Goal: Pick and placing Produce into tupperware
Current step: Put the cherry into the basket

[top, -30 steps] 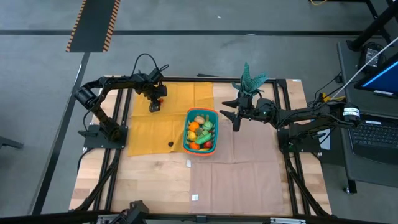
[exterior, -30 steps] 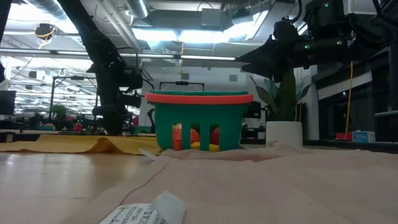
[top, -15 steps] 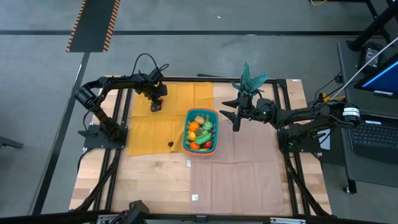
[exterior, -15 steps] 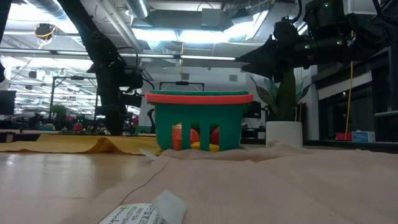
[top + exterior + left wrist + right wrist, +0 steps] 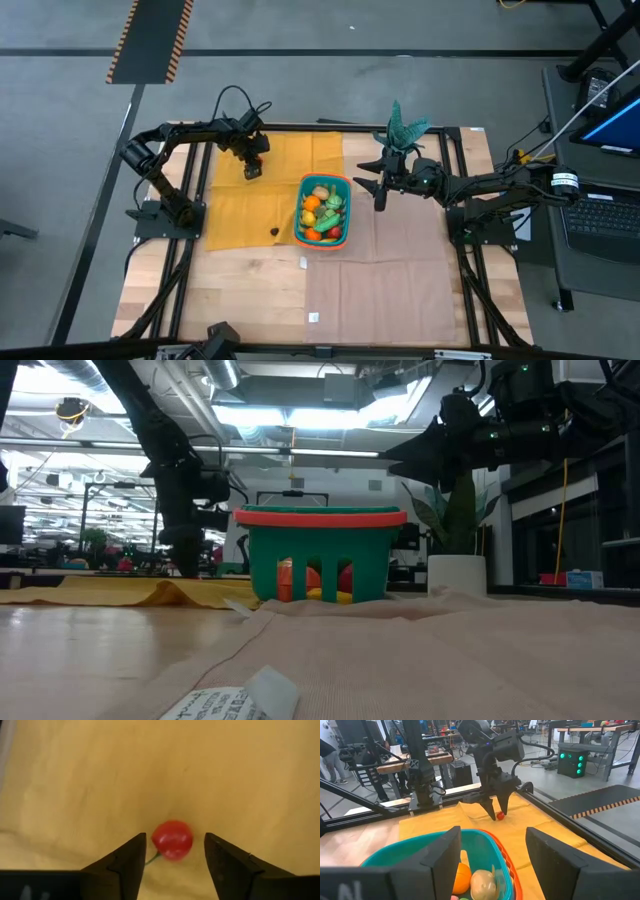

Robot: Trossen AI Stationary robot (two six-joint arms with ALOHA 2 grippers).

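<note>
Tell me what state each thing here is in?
Basket: upright, partly filled with toy produce.
Cherry: on the yellow cloth, between the fingers, not gripped.
Left end effector: open around the cherry.
Right end effector: open, empty, above the basket.
Plant: upright.

High view: overhead, straight down, far off; whole table (image 5: 260, 300) mid-frame, floor around.
Low view: table-top height, level across cloth into room; teal basket (image 5: 320, 555) centre frame, near.
Left wrist view: very close, down onto yellow cloth (image 5: 225, 765); red cherry-like piece (image 5: 172, 839) lower centre between own fingers.
Right wrist view: forward across basket (image 5: 410, 851) at lower left toward left arm's gripper (image 5: 497, 812) upper centre; shares red piece (image 5: 500, 815) with left wrist view.
</note>
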